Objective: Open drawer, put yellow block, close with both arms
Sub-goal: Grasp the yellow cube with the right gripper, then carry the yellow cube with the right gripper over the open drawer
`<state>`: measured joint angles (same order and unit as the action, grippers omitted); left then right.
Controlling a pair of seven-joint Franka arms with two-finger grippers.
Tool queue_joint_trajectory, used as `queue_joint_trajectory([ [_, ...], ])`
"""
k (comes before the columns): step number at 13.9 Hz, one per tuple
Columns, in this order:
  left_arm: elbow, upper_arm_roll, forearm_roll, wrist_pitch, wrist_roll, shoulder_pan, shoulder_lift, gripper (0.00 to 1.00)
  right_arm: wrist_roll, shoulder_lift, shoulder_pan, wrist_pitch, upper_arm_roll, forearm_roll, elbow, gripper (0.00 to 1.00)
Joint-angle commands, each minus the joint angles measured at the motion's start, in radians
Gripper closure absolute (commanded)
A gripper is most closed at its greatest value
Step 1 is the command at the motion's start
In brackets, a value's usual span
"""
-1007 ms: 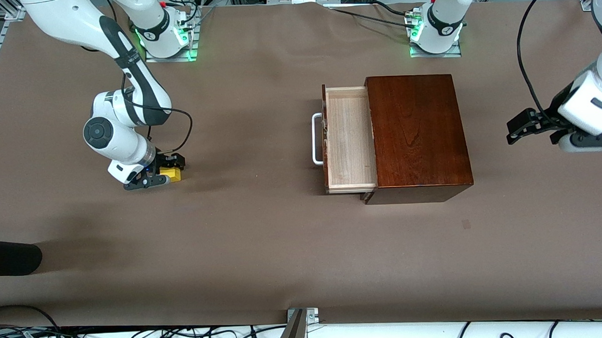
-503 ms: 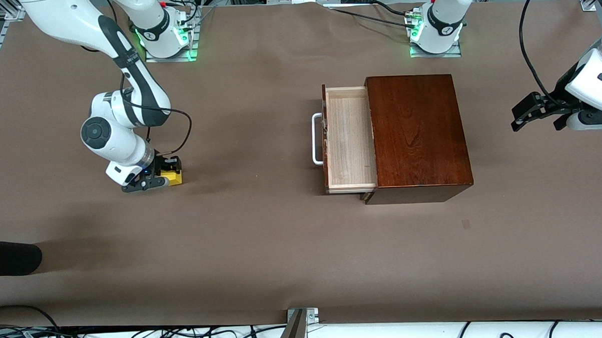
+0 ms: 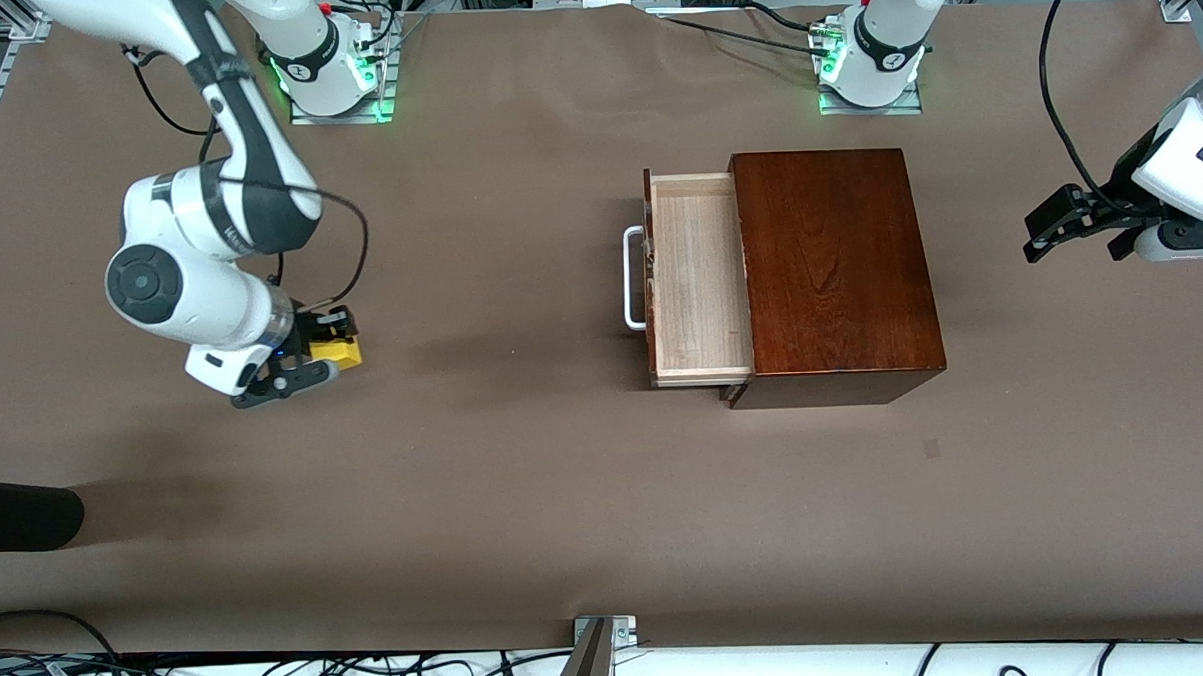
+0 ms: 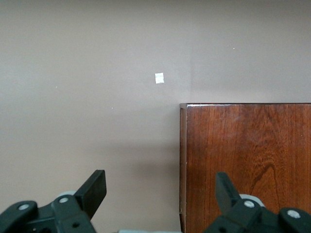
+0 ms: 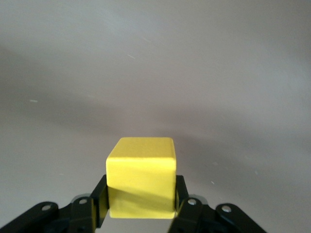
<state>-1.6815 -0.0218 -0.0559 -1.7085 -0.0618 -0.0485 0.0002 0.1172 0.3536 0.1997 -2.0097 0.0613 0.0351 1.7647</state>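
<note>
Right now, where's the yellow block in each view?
Front view: yellow block toward the right arm's end of the table, clamped in the right gripper.
Right wrist view: block low in the middle, between the black jaws.
Left wrist view: not in it; only the wooden box shows.
Shared landmark: the brown table cover.

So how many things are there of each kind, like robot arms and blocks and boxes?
Robot arms: 2, with the right gripper shut on the yellow block and the left gripper open, waiting at the left arm's end of the table
Yellow blocks: 1, the yellow block
Wooden boxes: 1, the wooden box
Drawers: 1, the drawer, pulled open
Total: 5
</note>
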Motion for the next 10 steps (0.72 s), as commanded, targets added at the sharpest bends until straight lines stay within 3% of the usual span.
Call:
queue_joint_trajectory([
  [1, -0.009, 0.016, 0.018, 0.01, 0.019, 0.013, -0.017, 0.0, 0.016, 0.002, 0.085, 0.025, 0.038, 0.009, -0.057, 1.0],
  [3, -0.001, 0.016, 0.018, 0.01, 0.014, 0.007, -0.014, 0.0, 0.013, 0.018, 0.139, 0.029, 0.124, 0.003, -0.146, 1.0],
  [8, 0.0, 0.019, 0.013, 0.024, 0.019, 0.006, -0.014, 0.0, -0.005, 0.065, 0.442, 0.13, 0.134, -0.037, -0.356, 1.0],
  [10, 0.0, 0.02, 0.013, 0.044, 0.019, 0.006, -0.016, 0.0, -0.045, 0.103, 0.551, 0.108, 0.132, -0.052, -0.395, 1.0],
])
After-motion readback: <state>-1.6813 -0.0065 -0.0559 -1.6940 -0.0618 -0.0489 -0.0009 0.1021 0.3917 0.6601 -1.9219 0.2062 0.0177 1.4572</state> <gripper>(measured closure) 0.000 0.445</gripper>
